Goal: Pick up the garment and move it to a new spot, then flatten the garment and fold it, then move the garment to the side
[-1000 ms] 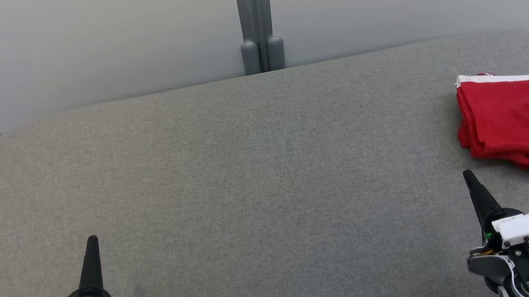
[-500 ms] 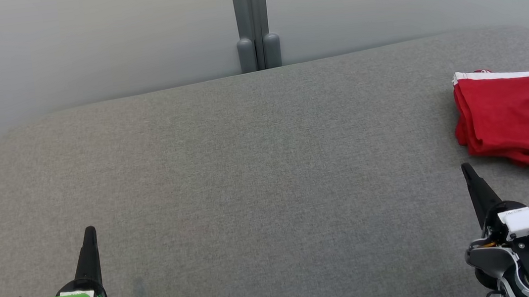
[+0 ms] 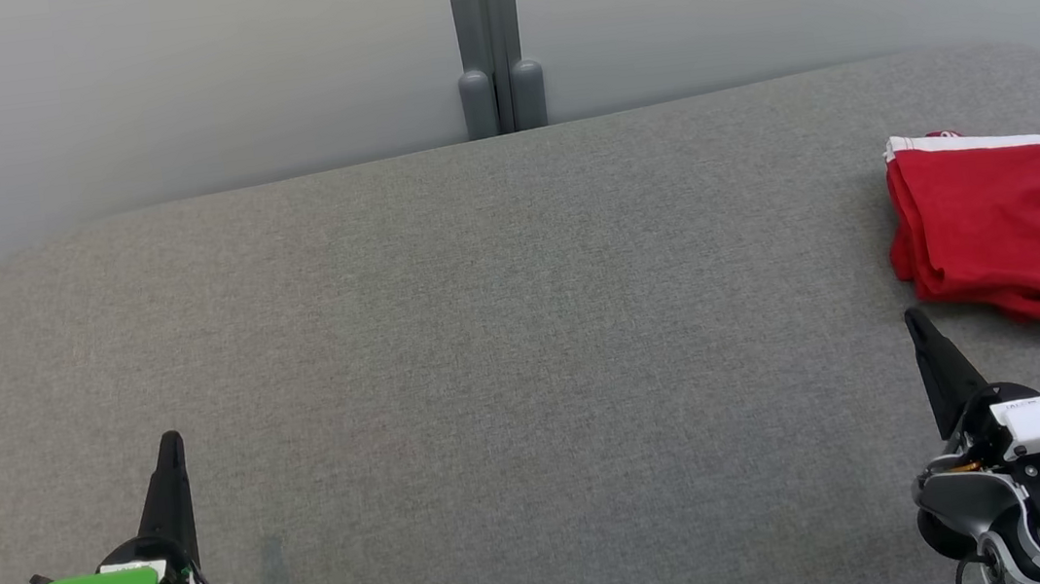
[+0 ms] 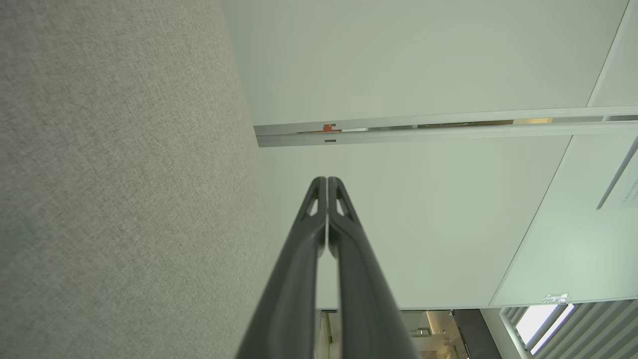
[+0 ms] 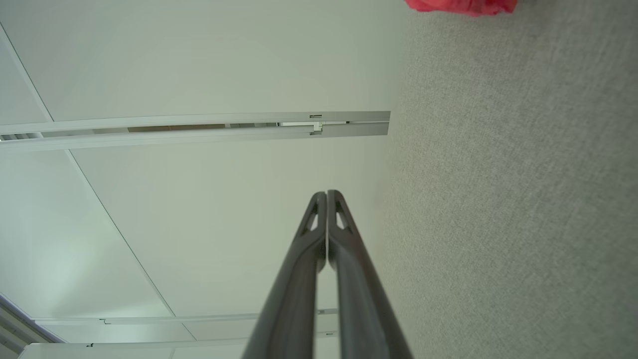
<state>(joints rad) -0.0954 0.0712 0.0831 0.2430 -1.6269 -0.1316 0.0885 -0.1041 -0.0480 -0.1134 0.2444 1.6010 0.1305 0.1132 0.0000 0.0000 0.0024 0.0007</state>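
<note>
the red garment [image 3: 1004, 242] lies folded in a stack at the far right of the grey surface [image 3: 524, 331], set aside, so i'd judge the job about finished. the left gripper [image 3: 170, 442] and right gripper [image 3: 915, 317] sit low at the near corners, fingers pressed together on nothing, the right one near the cloth but clear of it, likely parked.

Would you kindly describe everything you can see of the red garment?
The red garment is soft-looking cloth, folded into a rough rectangle, with stacked layers along its left and near edges and a white band along its far edge. It lies flat at the right end of the grey fabric surface, cut off by the head view's right border. Only that surface touches it; the right gripper is near but apart.
</note>
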